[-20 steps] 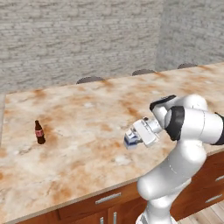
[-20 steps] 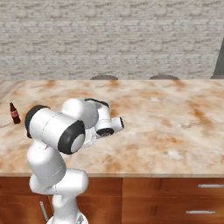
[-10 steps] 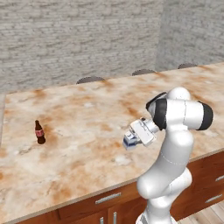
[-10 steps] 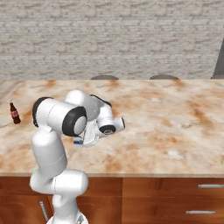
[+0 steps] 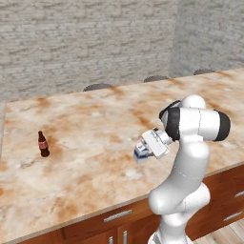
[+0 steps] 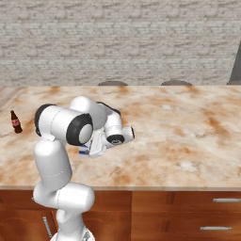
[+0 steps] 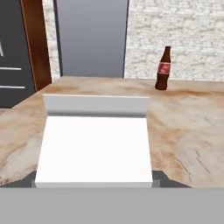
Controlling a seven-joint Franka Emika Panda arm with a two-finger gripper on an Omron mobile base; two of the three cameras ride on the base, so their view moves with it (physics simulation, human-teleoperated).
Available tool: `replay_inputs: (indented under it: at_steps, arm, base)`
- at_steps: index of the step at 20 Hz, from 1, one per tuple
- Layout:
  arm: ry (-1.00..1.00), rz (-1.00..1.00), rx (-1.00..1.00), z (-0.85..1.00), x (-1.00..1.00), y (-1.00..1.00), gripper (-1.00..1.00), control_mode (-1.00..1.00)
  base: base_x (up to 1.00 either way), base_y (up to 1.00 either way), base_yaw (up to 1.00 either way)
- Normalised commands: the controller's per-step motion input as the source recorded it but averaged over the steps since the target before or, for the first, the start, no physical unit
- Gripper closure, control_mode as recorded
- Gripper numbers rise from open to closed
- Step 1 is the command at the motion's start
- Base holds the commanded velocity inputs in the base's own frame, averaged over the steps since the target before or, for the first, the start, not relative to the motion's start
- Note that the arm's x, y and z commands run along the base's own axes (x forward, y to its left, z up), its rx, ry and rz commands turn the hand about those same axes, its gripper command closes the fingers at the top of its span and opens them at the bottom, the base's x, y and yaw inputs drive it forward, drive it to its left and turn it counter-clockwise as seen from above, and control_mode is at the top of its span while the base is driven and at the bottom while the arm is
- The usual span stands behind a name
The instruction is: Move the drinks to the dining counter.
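My gripper (image 5: 144,151) is shut on the white-and-blue milk carton (image 5: 140,153), holding it low over the dining counter (image 5: 95,124) near its front edge. From the right base view the carton (image 6: 84,150) peeks out from behind my gripper (image 6: 90,149). In the hand view the carton (image 7: 94,144) lies as a broad white face between the fingers, gable ridge at the far end, and hides the fingertips. The cola bottle (image 5: 43,144) stands upright on the counter far to the left, also seen as the bottle (image 6: 15,122) and the bottle (image 7: 162,70). I cannot tell whether the carton touches the stone.
Round stools (image 5: 97,87) line the counter's far edge below a grey brick wall. Brown drawers (image 6: 188,207) run under the front edge. Beyond the counter's left end stand a grey panel (image 7: 92,39) and a dark cabinet (image 7: 13,52).
The arm's upper links have swung up and straightened above the base. The hand and the carton have stayed almost in place. The bottle has not moved.
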Motion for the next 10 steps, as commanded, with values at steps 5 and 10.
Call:
replay_inputs:
  at_steps: [5, 10]
  arm:
    - [0.0, -0.04, 0.0, -0.29, 0.0, 0.46, 1.0, -1.0]
    - [0.0, -0.06, -0.07, -0.23, 0.0, 0.36, 1.0, -1.0]
  base:
    - [0.0, 0.0, 0.0]
    - [0.0, 0.0, 0.0]
